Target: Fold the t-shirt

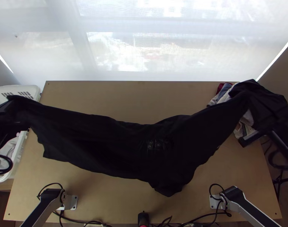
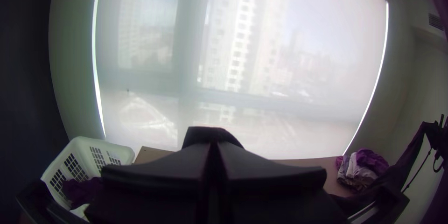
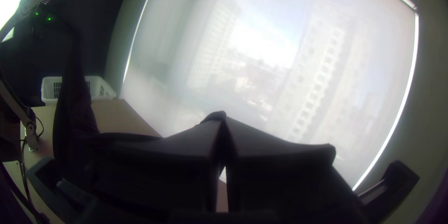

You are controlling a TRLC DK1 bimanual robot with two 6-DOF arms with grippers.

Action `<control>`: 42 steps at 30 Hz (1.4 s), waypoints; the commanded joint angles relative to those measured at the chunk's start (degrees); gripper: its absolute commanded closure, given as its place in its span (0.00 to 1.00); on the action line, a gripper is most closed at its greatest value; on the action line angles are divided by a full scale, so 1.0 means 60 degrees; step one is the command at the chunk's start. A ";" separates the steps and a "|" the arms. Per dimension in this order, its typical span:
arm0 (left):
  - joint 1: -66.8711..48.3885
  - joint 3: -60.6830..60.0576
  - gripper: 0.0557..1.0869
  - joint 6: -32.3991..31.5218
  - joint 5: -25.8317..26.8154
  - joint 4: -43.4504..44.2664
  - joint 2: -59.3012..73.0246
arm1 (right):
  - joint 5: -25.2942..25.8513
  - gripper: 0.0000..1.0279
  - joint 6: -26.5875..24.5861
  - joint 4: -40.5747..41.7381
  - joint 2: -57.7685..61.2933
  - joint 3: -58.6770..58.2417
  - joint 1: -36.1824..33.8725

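Beside my wooden table (image 1: 106, 94), at its left edge, I see a white basket (image 1: 32, 88) holding clothes (image 1: 7, 151). A rumpled laundry pile (image 1: 224, 92) lies near the far right corner. Beyond, I make out tall buildings (image 2: 240, 32) through a pale window blind (image 1: 125, 56).

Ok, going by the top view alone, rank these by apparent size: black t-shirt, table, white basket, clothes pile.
1. Table
2. Black t-shirt
Unranked below these: white basket and clothes pile; both are partly covered, so I can't order them.
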 commanded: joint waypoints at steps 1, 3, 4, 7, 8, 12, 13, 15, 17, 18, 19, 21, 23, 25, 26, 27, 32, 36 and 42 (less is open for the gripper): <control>-0.0114 -0.3679 0.97 -0.0030 0.0094 0.2552 0.0171 | 0.0020 0.98 0.0116 0.1996 0.0761 -0.2845 -0.0090; -0.0114 -0.4382 0.97 -0.0030 0.0094 0.3357 0.0494 | 0.0020 0.97 0.0014 0.2684 0.1274 -0.3372 -0.0237; -0.0114 -0.4704 0.97 -0.0016 0.0094 0.3782 0.0713 | 0.0020 0.98 -0.0001 0.3036 0.1582 -0.3548 -0.0339; -0.0114 -0.5349 0.97 -0.0016 0.0094 0.4881 0.1519 | 0.0020 0.97 -0.0001 0.3944 0.2680 -0.3812 -0.0647; -0.0114 -0.5466 0.97 -0.0016 0.0094 0.5232 0.1827 | 0.0020 0.98 -0.0001 0.4222 0.3090 -0.3812 -0.0764; -0.0055 -0.5525 0.97 -0.0016 0.0094 0.6492 0.3306 | 0.0020 0.97 -0.0045 0.5072 0.4731 -0.3519 -0.1277; -0.0041 -0.5466 0.97 -0.0016 0.0094 0.6800 0.3702 | 0.0020 0.97 -0.0074 0.5174 0.5126 -0.3358 -0.1379; -0.0012 -0.5276 0.97 -0.0016 0.0079 0.7298 0.4493 | 0.0020 0.97 -0.0118 0.5453 0.5918 -0.3006 -0.1585; 0.0003 -0.5041 0.97 -0.0030 0.0079 0.7708 0.5254 | 0.0020 0.97 -0.0118 0.5541 0.6738 -0.2537 -0.1746; 0.0018 -0.4924 0.97 -0.0030 0.0079 0.7898 0.5621 | 0.0020 0.97 -0.0118 0.5629 0.7104 -0.2318 -0.1819; 0.0018 -0.4778 0.97 -0.0030 0.0079 0.8089 0.5987 | 0.0020 0.97 -0.0118 0.5672 0.7485 -0.2098 -0.1878; 0.0032 -0.4470 0.97 -0.0045 0.0035 0.8397 0.6675 | 0.0020 0.97 -0.0133 0.5775 0.8188 -0.1644 -0.1980; 0.0076 -0.4104 0.97 -0.0060 0.0021 0.8572 0.7305 | 0.0020 0.97 -0.0118 0.5863 0.8818 -0.1190 -0.2053; 0.0091 -0.3694 0.97 -0.0089 0.0006 0.8660 0.7935 | 0.0050 0.97 -0.0133 0.5863 0.9404 -0.0765 -0.2083; 0.0091 -0.3489 0.97 -0.0089 0.0006 0.8719 0.8213 | 0.0108 0.97 -0.0118 0.5863 0.9653 -0.0589 -0.2112; 0.0106 -0.3283 0.97 -0.0104 -0.0009 0.8777 0.8492 | 0.0181 0.97 -0.0133 0.5863 0.9873 -0.0457 -0.2112; 0.0120 -0.2639 0.73 -0.0367 -0.0009 0.8587 0.9400 | 0.0269 0.63 -0.0118 0.5863 1.0283 -0.0223 -0.2097; 0.0120 -0.2741 0.50 -0.0118 -0.0111 0.7972 0.9546 | 0.0357 0.34 -0.0030 0.5790 1.0122 -0.0311 -0.2083; 0.0296 -0.3459 0.30 0.0131 -0.0243 0.7547 0.9312 | 0.0416 0.10 0.0219 0.5482 0.9287 -0.0765 -0.1921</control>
